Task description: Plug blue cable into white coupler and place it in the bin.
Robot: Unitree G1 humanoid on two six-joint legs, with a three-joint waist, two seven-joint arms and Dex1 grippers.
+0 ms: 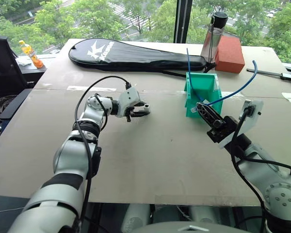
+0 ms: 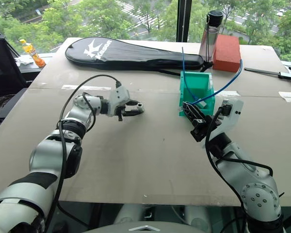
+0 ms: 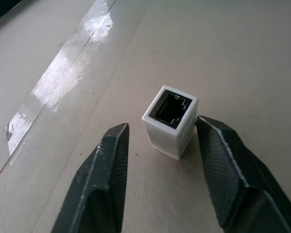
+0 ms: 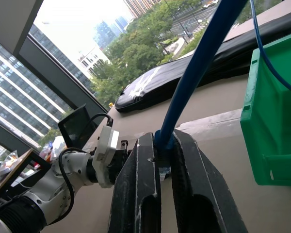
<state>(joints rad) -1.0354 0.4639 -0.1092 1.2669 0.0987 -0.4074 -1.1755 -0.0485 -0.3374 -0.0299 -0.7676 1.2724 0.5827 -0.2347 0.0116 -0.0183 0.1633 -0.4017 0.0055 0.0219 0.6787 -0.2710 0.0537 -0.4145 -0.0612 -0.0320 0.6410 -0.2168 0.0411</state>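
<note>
The white coupler [image 3: 170,121] stands on the surface [image 1: 150,160] between the two fingers of the left claw [image 3: 162,141]; one finger [image 3: 218,145] touches its side, the other [image 3: 114,145] stands just apart, so the claw is narrowed around it without a full grip. The coupler is a small white block, its dark socket with metal contacts facing up. To the right, the right claw [image 4: 164,145] is clamped on the blue cable [image 4: 194,73], a thin bright-blue line arcing up and away beside the bin [image 1: 202,92], a teal-green bin at centre right.
</note>
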